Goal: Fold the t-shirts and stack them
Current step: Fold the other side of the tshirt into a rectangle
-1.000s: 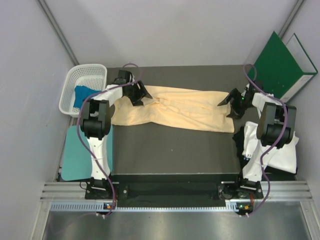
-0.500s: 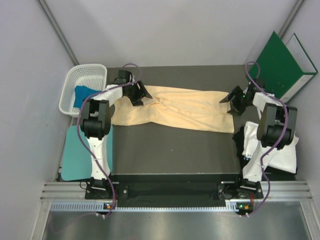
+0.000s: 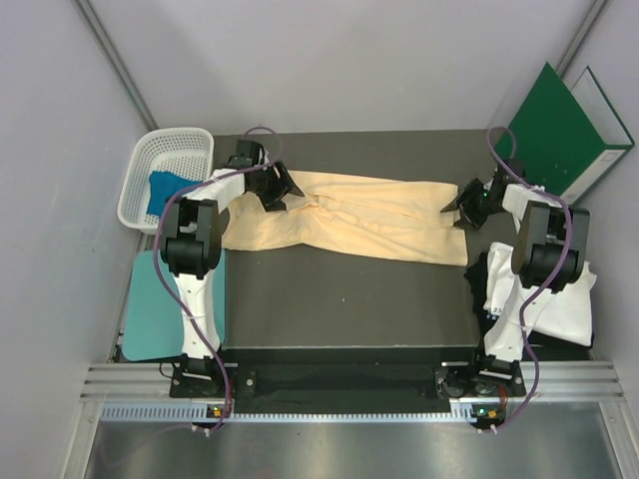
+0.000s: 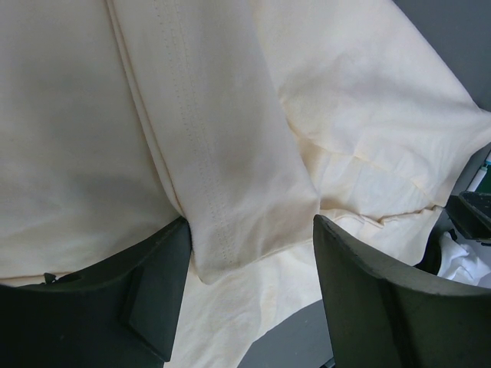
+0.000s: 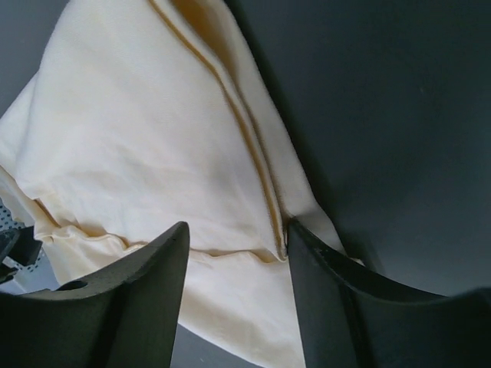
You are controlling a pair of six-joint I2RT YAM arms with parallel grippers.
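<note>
The peach-yellow t-shirt (image 3: 349,222) is spread crumpled along the table's (image 3: 349,299) far edge, covering only about the middle half of the table's width. Dark tabletop is seen from the shirt to the near edge. A folded hem is straddled by the left gripper (image 3: 277,195), fingers wide apart. The shirt's right end is straddled by the right gripper (image 3: 464,207), fingers parted and unclamped.

Nothing readable is showing in any of the three views: no text, label, brand, number or sign is appearing clearly enough to make out.
</note>
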